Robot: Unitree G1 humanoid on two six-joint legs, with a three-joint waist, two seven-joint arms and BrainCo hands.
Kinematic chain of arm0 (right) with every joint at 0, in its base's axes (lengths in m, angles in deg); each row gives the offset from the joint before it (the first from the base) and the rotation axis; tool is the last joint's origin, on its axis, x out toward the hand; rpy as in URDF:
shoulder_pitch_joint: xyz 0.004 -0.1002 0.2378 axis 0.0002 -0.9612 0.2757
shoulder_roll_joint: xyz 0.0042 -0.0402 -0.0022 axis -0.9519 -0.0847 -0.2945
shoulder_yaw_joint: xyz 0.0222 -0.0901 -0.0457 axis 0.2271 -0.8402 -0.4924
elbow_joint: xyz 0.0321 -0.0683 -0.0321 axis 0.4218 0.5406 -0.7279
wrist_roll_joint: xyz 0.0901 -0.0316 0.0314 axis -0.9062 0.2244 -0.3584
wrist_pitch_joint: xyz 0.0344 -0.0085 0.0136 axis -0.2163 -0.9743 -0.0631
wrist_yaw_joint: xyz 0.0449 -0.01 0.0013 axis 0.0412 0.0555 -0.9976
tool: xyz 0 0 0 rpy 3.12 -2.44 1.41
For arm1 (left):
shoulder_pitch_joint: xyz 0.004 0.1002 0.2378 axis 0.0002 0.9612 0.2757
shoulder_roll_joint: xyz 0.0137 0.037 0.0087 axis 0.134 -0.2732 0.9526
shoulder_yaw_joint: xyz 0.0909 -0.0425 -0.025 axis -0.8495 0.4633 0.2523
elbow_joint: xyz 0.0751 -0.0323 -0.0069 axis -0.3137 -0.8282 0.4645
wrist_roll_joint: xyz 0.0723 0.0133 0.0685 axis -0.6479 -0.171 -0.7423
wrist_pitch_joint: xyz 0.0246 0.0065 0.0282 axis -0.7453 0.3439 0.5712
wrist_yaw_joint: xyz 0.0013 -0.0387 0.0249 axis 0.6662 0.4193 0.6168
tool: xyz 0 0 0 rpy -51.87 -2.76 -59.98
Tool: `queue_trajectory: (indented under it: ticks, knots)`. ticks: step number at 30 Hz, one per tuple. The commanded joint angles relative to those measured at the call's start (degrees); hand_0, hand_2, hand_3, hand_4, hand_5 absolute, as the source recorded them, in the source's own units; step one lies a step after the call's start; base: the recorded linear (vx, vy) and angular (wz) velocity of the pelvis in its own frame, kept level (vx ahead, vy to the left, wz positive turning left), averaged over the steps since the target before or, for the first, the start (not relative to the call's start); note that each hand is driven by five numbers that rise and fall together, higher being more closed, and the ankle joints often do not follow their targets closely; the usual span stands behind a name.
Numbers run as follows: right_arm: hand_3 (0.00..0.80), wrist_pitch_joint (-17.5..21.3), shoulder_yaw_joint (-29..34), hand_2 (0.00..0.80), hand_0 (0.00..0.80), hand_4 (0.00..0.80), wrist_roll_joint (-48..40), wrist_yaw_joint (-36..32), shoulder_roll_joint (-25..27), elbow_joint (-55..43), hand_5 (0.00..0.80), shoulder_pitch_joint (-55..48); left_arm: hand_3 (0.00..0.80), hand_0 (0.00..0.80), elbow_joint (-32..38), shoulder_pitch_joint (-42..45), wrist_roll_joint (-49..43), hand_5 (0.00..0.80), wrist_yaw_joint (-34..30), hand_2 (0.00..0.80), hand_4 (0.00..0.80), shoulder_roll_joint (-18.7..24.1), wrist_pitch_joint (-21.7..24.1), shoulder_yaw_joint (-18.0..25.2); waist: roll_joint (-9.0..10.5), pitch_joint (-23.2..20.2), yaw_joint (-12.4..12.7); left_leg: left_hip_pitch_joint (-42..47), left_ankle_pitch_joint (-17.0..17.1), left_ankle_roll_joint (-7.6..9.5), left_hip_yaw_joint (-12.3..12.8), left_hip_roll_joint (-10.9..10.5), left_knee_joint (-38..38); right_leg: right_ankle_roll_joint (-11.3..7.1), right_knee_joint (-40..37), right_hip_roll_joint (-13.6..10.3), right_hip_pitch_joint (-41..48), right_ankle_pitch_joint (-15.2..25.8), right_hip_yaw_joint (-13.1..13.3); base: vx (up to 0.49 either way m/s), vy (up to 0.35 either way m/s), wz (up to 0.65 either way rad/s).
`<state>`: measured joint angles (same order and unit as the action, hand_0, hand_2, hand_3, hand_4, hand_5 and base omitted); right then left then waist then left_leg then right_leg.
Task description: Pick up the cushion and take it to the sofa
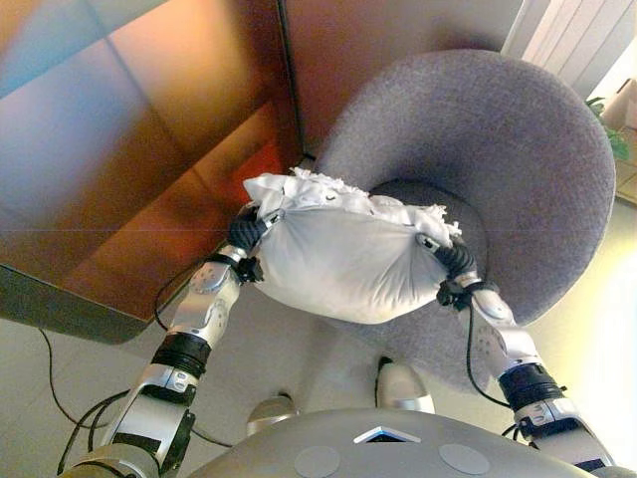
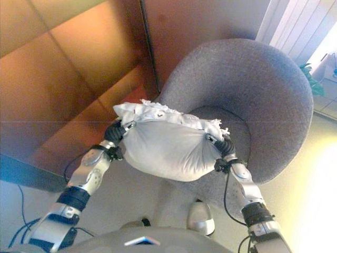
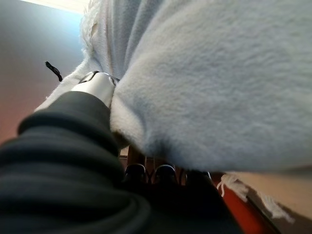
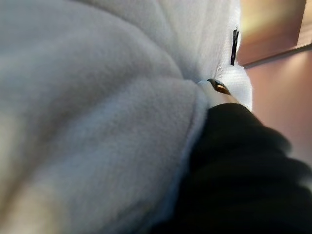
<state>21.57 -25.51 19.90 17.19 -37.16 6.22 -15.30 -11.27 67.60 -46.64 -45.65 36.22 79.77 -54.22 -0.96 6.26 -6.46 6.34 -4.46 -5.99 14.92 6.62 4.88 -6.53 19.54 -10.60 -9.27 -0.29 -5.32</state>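
A white fleece cushion [image 1: 338, 264] with a fringed edge hangs in the air between my two hands, in front of the grey round sofa chair [image 1: 518, 139]. My left hand [image 1: 249, 227] grips its left end, with the thumb [image 3: 97, 87] dug into the cloth and the fingers curled underneath. At the right end my right hand [image 1: 453, 257] pinches the cushion, its thumb [image 4: 219, 92] sunk in the fabric [image 4: 97, 97]. The cushion sags in the middle and partly covers the chair's seat.
A glossy brown panelled wall [image 1: 149, 149] stands on the left, right next to the chair. White curtains [image 1: 577, 40] and a green plant [image 1: 609, 124] are at the far right. Pale floor [image 1: 299, 358] lies below the cushion.
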Motion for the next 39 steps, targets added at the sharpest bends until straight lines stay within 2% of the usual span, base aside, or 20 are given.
queue_trajectory:
  ticks: [1,2,3,4,5,8,10,13,14,15,18,20,23,25,27,29,32,33,36,39]
  knots:
    - [0.800,7.73,1.72,0.800,0.800,0.800,-4.28,0.47,-2.70,-3.58,0.800,7.13,0.800,0.800,4.11,-6.62,-0.02,0.800,-0.73,0.800,0.800,-0.13,2.31,-1.90,0.67,-1.38,0.34,-4.47,3.37,2.02,-2.18,0.06,0.16,-1.87,-0.79,-4.45,2.62,3.98,-1.09,0.151,-0.267,-0.18]
    - [0.800,7.84,1.61,0.800,0.800,0.800,-3.97,0.09,-2.83,-3.04,0.800,7.56,0.800,0.800,4.36,-6.95,-0.17,0.800,-0.59,0.800,0.800,-0.14,2.18,-1.81,1.36,-1.46,0.12,-4.46,2.97,1.12,-2.48,0.00,0.10,-2.54,-10.01,-5.24,3.23,5.65,-0.47,0.116,-0.250,-0.20]
    - [0.800,8.20,1.37,0.800,0.800,0.800,-4.26,-0.55,-2.58,-2.04,0.800,8.00,0.800,0.800,4.40,-6.89,-0.22,0.800,-0.44,0.800,0.800,-0.07,2.30,-1.74,1.76,-1.07,-0.22,-4.57,2.68,0.99,-2.64,0.19,0.18,-2.98,-10.87,-4.61,3.63,8.04,1.31,0.109,-0.248,-0.08]
    - [0.800,8.03,1.43,0.800,0.800,0.800,-4.26,-1.00,-2.34,-1.20,0.800,8.53,0.800,0.800,5.00,-6.48,0.25,0.800,-0.07,0.800,0.800,-0.19,1.94,-1.41,1.89,-0.94,-0.08,-4.51,2.91,0.74,-2.50,0.75,-0.45,-3.64,-12.52,-4.04,3.77,7.49,1.98,0.079,-0.178,0.01]
    - [0.800,7.43,1.61,0.800,0.800,0.800,-3.95,-1.08,-2.13,-1.01,0.800,8.98,0.800,0.800,5.87,-5.64,0.30,0.800,-0.14,0.800,0.800,-0.46,1.33,-0.95,1.90,-1.07,0.30,-4.27,3.32,0.49,-2.41,1.52,-1.24,-4.08,-14.35,-3.78,4.83,6.65,1.02,0.077,-0.177,0.11]
    - [0.800,5.36,1.40,0.800,0.800,0.800,-4.01,-1.01,-2.08,-1.21,0.800,10.23,0.800,0.800,6.45,-3.61,-0.89,0.800,-0.98,0.800,0.800,-0.80,0.59,-0.37,1.96,-1.86,0.94,-3.82,4.64,-0.41,-0.69,4.18,-1.93,-4.32,-16.13,-2.38,7.26,5.20,0.04,0.107,-0.171,-0.02]
    - [0.800,4.49,1.20,0.800,0.800,0.800,-3.97,-1.13,-2.04,-1.89,0.800,9.99,0.800,0.800,6.28,-2.41,-1.05,0.800,-1.46,0.800,0.800,-0.92,0.72,0.16,1.95,-2.24,0.92,-3.24,4.91,-0.67,-0.06,5.40,-1.82,-4.13,-15.88,-1.48,8.23,4.06,0.41,0.189,-0.193,-0.08]
    - [0.800,3.45,0.49,0.800,0.800,0.800,-3.28,-2.11,-2.56,-4.83,0.800,7.38,0.800,0.800,6.93,0.34,-1.03,0.800,-1.48,0.800,0.800,-0.49,1.28,1.59,1.98,-2.68,0.77,-3.62,5.03,-1.22,-0.92,7.27,-0.18,-2.50,-14.33,0.59,8.64,1.82,1.77,0.137,-0.189,-0.04]
    - [0.800,3.28,0.13,0.800,0.800,0.800,-2.76,-3.09,-2.45,-5.33,0.800,6.45,0.800,0.800,7.32,1.48,-0.57,0.800,-1.46,0.800,0.800,-0.18,1.91,2.32,2.10,-2.69,0.91,-3.90,5.06,-1.50,-2.47,7.87,0.57,-1.74,-14.15,1.58,8.72,1.33,2.80,0.093,-0.206,-0.02]
    - [0.800,2.85,-0.57,0.800,0.800,0.800,-2.47,-3.91,-2.26,-5.57,0.800,6.31,0.800,0.800,8.24,3.06,0.02,0.800,-1.28,0.800,0.800,0.22,2.41,3.25,2.33,-2.36,1.51,-4.10,4.53,-1.84,-5.22,8.62,2.18,-0.97,-13.79,2.36,8.96,0.76,3.84,0.096,-0.209,0.00]
    - [0.800,0.94,-2.38,0.800,0.800,0.800,-2.55,-7.35,-1.50,-4.78,0.800,8.15,0.800,0.800,9.97,6.75,1.11,0.800,0.83,0.800,0.800,0.76,3.51,5.34,2.97,-1.77,3.84,-6.52,7.87,-1.77,-13.77,8.79,8.67,0.90,-14.75,4.45,9.58,1.06,6.94,0.085,-0.185,-0.43]
    - [0.800,0.23,-3.67,0.800,0.800,0.800,-2.66,-8.06,-1.00,-4.60,0.800,9.51,0.800,0.800,10.34,8.32,1.35,0.800,0.46,0.800,0.800,0.95,3.76,6.63,3.57,-1.15,5.30,-8.44,7.97,-0.33,-17.39,6.52,14.24,2.02,-15.54,5.37,10.25,1.37,8.31,0.098,-0.164,-1.15]
    - [0.800,0.20,-4.45,0.800,0.800,0.800,-2.88,-7.52,-1.49,-3.26,0.800,10.79,0.800,0.800,9.46,8.55,1.40,0.800,-1.14,0.800,0.800,0.58,4.06,7.11,3.25,-0.44,6.91,-10.53,7.60,0.82,-19.60,2.67,14.98,3.00,-15.54,6.65,11.28,0.89,8.39,0.094,-0.028,-0.48]
    - [0.800,0.56,-4.69,0.800,0.800,0.800,-2.64,-7.35,-1.91,-2.36,0.800,10.87,0.800,0.800,8.95,7.94,1.76,0.800,-1.05,0.800,0.800,0.25,4.61,6.52,2.30,-0.18,7.33,-10.54,8.02,0.52,-19.62,0.85,9.39,2.89,-15.48,7.40,11.82,0.23,7.80,0.070,0.101,-0.18]
    - [0.800,0.88,-4.60,0.800,0.800,0.800,-1.93,-6.57,-1.79,-2.57,0.800,10.20,0.800,0.800,8.65,6.47,2.44,0.800,-0.50,0.800,0.800,-0.27,4.91,5.33,0.97,0.24,7.18,-13.05,11.16,-0.61,-16.28,-0.10,2.78,2.92,-15.96,8.29,12.98,-0.89,6.57,0.040,0.132,-0.04]
    - [0.800,2.05,-4.20,0.800,0.800,0.800,-1.77,-6.38,-1.42,-2.19,0.800,10.06,0.800,0.800,7.17,4.02,2.76,0.800,-0.45,0.800,0.800,-1.09,5.07,3.92,0.84,0.73,6.76,-16.21,13.04,-1.31,-13.56,-0.58,1.82,3.04,-16.24,8.25,14.33,-2.06,5.43,-0.016,0.071,0.09]
    - [0.800,2.06,-3.57,0.800,0.800,0.800,-2.53,-5.90,-0.23,-2.95,0.800,10.16,0.800,0.800,5.67,1.93,3.31,0.800,-0.84,0.800,0.800,-1.51,5.35,2.68,1.92,0.33,5.30,-15.40,8.67,-0.14,-10.48,-0.87,5.04,2.75,-15.68,6.38,14.52,-2.41,4.09,-0.016,0.067,-0.12]
    - [0.800,2.12,-3.17,0.800,0.800,0.800,-2.47,-6.07,0.13,-3.55,0.800,9.58,0.800,0.800,6.08,1.83,3.27,0.800,-0.82,0.800,0.800,-1.49,4.95,2.70,1.99,-0.07,4.84,-13.88,7.61,0.14,-10.32,-0.84,4.23,2.51,-15.52,6.00,14.26,-2.25,3.94,0.029,0.123,0.39]
    - [0.800,2.13,-1.98,0.800,0.800,0.800,-3.31,-6.66,0.44,-4.68,0.800,7.80,0.800,0.800,4.79,1.19,3.45,0.800,-0.63,0.800,0.800,-1.53,5.13,1.64,1.24,-1.17,3.52,-9.71,6.82,0.68,-9.30,-0.64,0.23,1.72,-14.99,5.71,13.98,-2.21,3.43,0.082,0.117,0.28]
    - [0.800,2.32,-1.32,0.800,0.800,0.800,-3.69,-6.19,0.09,-4.70,0.800,7.19,0.800,0.800,4.86,1.07,2.66,0.800,-0.75,0.800,0.800,-1.49,5.05,1.31,1.24,-1.85,3.52,-8.68,5.82,1.08,-9.40,-1.16,0.04,1.16,-15.09,5.26,13.62,-1.99,3.27,0.078,0.042,0.12]
